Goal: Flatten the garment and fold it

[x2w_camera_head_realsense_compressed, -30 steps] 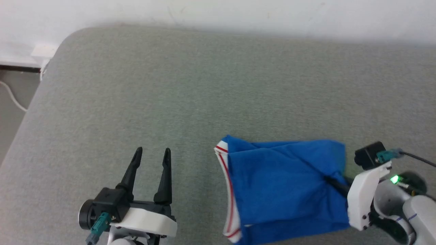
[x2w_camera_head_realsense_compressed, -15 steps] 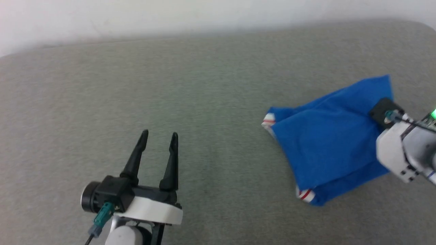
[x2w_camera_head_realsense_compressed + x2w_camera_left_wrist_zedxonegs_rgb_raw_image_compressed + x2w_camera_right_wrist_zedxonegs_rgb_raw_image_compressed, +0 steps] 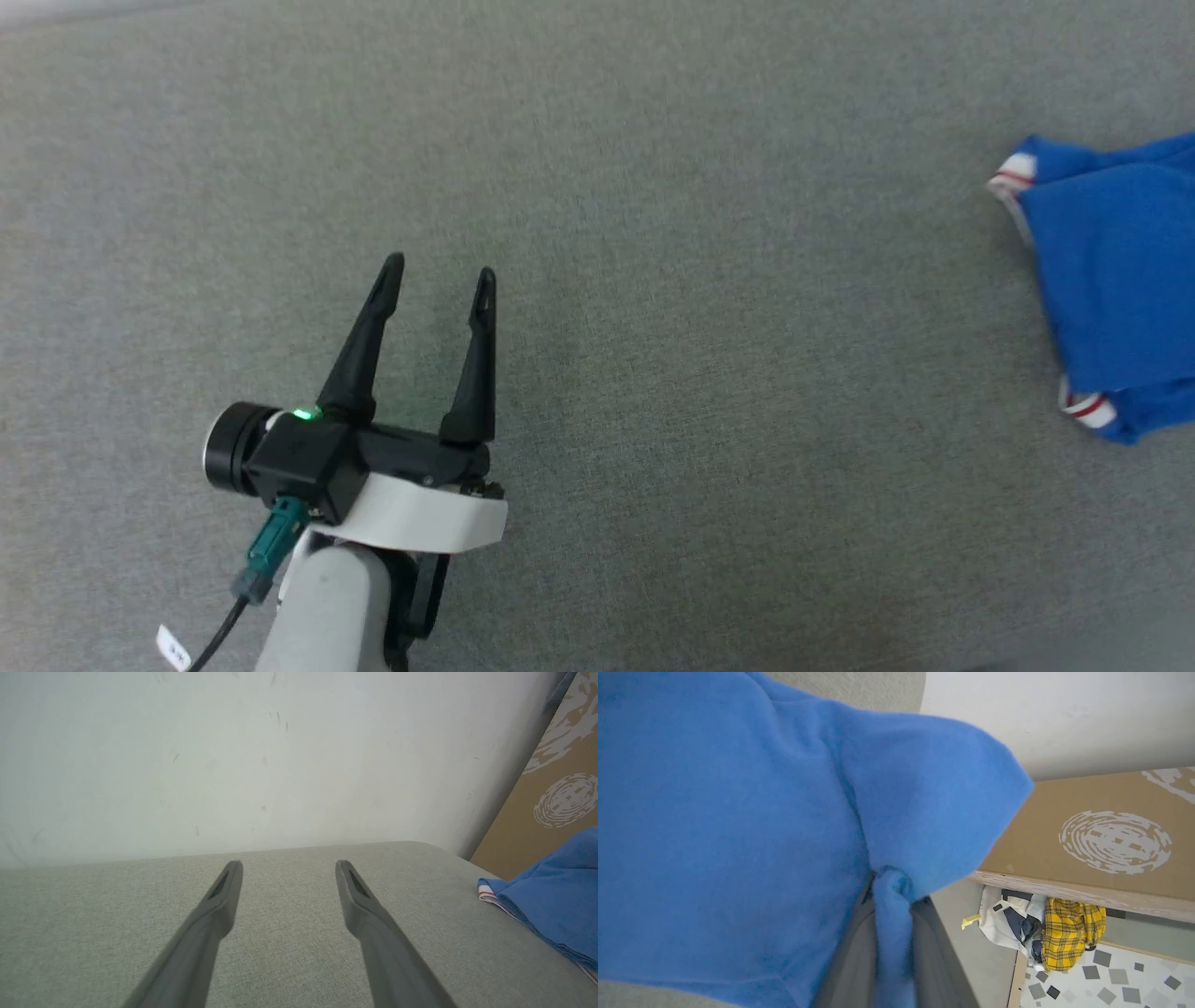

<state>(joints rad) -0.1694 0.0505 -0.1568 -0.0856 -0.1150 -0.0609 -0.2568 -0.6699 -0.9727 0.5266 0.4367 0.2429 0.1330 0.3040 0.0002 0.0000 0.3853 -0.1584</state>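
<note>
A grey fabric surface [image 3: 653, 187] runs across the head view, and in the left wrist view a scuffed white wall [image 3: 233, 756] rises behind its far edge.

At the lower left of the head view the left gripper [image 3: 437, 271] points up the frame. Its two dark fingers are spread wide with nothing between them, and bare fabric shows in the gap. The left wrist view shows the same gap.

At the far right of the head view lies the shirt [image 3: 1120, 271], a folded blue bundle well apart from the left gripper and cut off by the frame edge. Red-and-white trim [image 3: 1013, 173] shows at its upper and lower left corners. No lettering or number can be made out.

In the right wrist view blue cloth covers the left and centre of the frame. The right gripper [image 3: 891, 914] is closed on a pinched ridge of it at bottom centre, and the cloth hides its fingertips.

To the right stands a brown board [image 3: 1087, 840] with a white swirl print. Below it a heap of clothes [image 3: 1069, 933], one piece yellow plaid, lies on a floor [image 3: 1101, 980] dotted with grey squares.
</note>
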